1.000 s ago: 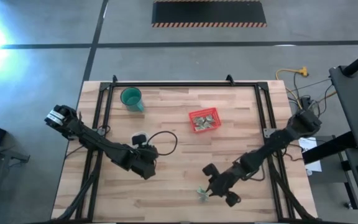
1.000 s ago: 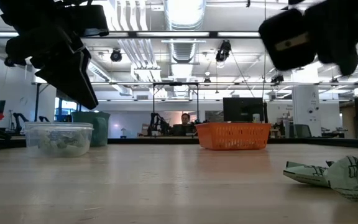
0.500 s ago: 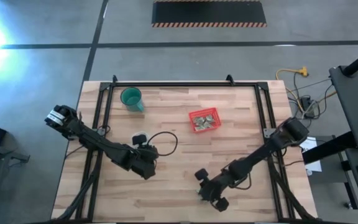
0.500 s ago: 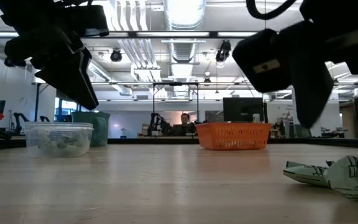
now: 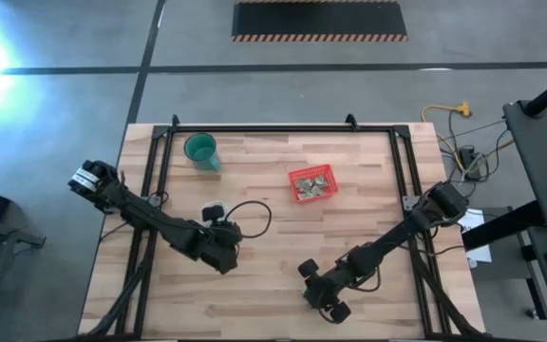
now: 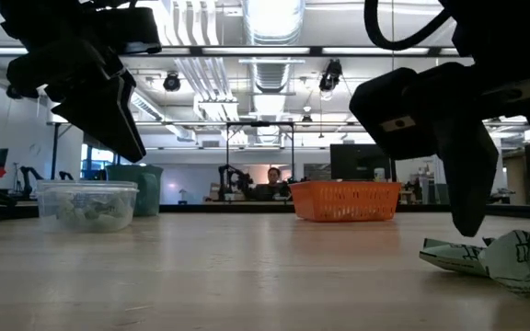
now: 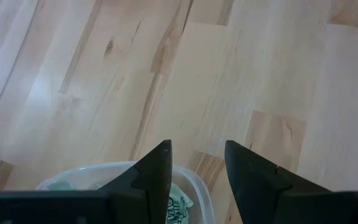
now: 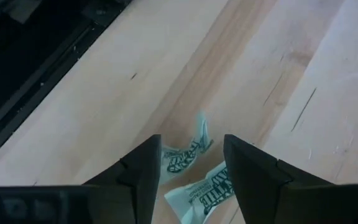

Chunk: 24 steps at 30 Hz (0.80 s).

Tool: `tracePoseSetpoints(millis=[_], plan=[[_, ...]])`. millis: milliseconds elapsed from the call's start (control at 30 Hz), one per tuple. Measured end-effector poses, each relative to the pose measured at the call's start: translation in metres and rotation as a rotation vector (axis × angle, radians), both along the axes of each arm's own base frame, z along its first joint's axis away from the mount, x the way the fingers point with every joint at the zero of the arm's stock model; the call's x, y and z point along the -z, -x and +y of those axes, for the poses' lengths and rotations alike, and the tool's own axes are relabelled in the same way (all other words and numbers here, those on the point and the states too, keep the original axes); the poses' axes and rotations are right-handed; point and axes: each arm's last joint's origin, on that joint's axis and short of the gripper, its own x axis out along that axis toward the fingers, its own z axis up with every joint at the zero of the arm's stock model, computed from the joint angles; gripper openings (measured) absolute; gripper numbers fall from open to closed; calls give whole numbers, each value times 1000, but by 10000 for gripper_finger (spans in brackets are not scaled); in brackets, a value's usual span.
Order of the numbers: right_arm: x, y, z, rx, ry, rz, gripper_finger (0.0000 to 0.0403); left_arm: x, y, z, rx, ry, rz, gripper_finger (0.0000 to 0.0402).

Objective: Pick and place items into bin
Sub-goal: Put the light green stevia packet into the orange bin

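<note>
Items, crumpled pale green-and-white printed wrappers (image 8: 194, 163), lie on the butcher-block table (image 5: 264, 228) near its front edge, right under my right gripper (image 8: 191, 163). Its two dark fingers (image 8: 143, 169) stand apart, astride the wrappers and gripping nothing. From table height the same wad (image 6: 495, 258) looks thin and creased, lying flat on the wood, with a dark finger hanging just above its near end.

More pale pieces fill the bin (image 5: 311, 183), a small red plastic basket with low latticed walls, sitting well apart toward the table's middle right. From table height I see it as an orange-red mesh wall (image 6: 346, 199).

A teal round cup (image 5: 200, 149) stands near the far left corner. My left gripper (image 7: 196, 163) hovers with its fingers spread and empty over a clear round plastic tub (image 7: 124, 186) holding more printed pieces; at table level the tub (image 6: 86, 204) shows frosted walls. Black frame rails (image 5: 160, 152) run along the table's edges. A person sits far off in the room behind.
</note>
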Motion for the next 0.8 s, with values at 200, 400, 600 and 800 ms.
tracePoseSetpoints(millis=[200, 400, 600, 800], plan=[[0, 0, 0, -3, 0, -5, 154, 0, 0, 0, 0, 0, 0, 132], [1, 0, 0, -18, 10, -13, 140, 0, 0, 0, 0, 0, 0, 132], [-1, -1, 1, -18, -4, -33, 130, 0, 0, 0, 0, 0, 1, 132], [1, -2, 1, -22, -7, -46, 130, 0, 0, 0, 0, 0, 1, 132]])
